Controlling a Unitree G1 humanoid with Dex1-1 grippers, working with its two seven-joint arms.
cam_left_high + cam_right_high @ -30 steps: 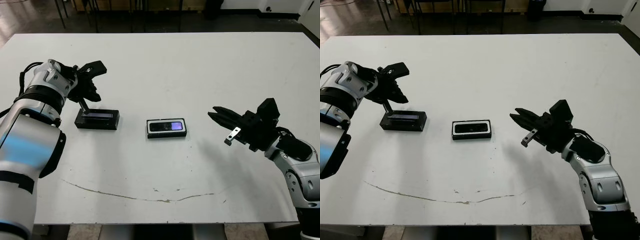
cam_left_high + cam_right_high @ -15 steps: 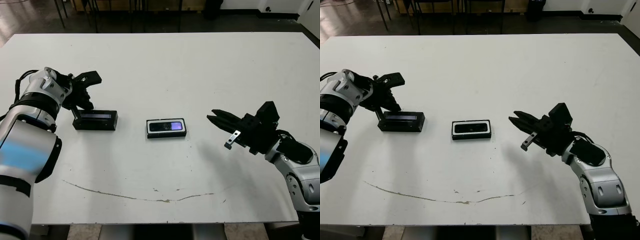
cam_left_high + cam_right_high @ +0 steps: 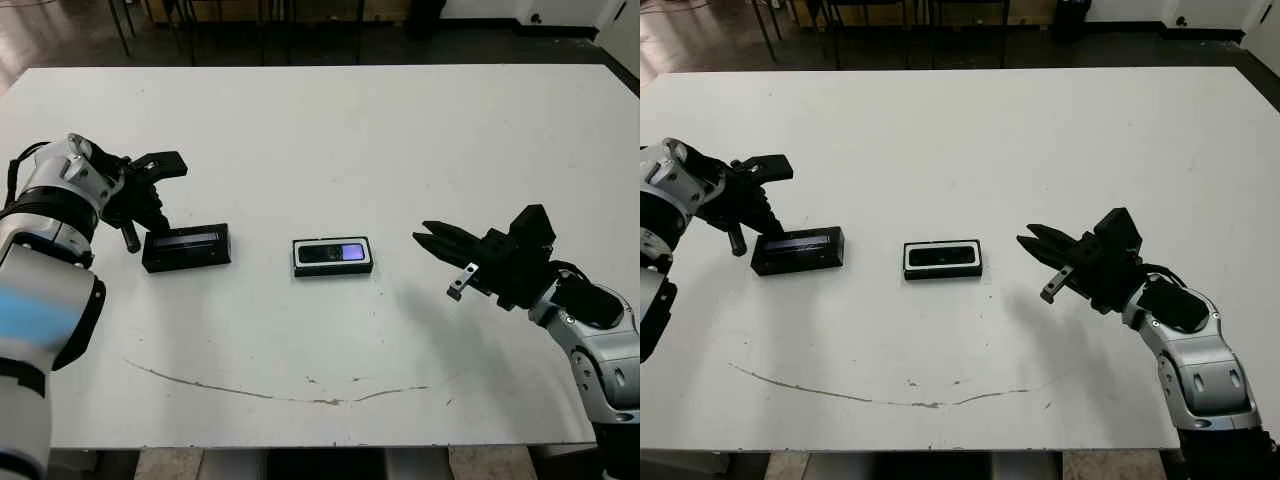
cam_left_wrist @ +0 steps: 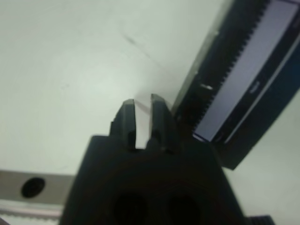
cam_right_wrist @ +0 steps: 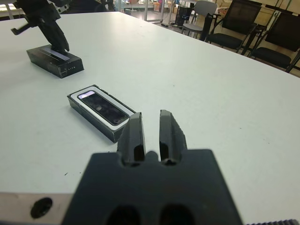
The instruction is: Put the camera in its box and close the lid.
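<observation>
- White table (image 3: 380, 140): carries all three task items; a thin brownish scratch line (image 3: 290, 395) curves along its near side.
- Box (image 3: 334, 269): black-walled, white-lined tray near the middle of the table, long side running left to right, top uncovered.
- Camera (image 3: 334, 253): slim black bar lying flat inside the box, its glossy bluish-purple patch facing up toward the right end; the white lining shows as a border around it.
- Lid (image 3: 186, 247): black slab with a pale grey-blue strip on its top face, resting flat on the table to the left of the box and well apart from it, slightly turned relative to the box.
- Left claw (image 3: 140, 205): positioned at the lid's left end; both fingers point down close together beside the lid. In the left wrist view the two fingertips stand close together with only a narrow gap, the lid's edge just beside them, nothing between them.
- Right claw (image 3: 432, 237): held above the table to the right of the box, well apart from it, fingers pointing leftward toward the box. In the right wrist view the fingers (image 5: 135, 133) are nearly together and empty.
- Chairs (image 5: 243, 23): visible beyond the table's far edge in the right wrist view.
</observation>
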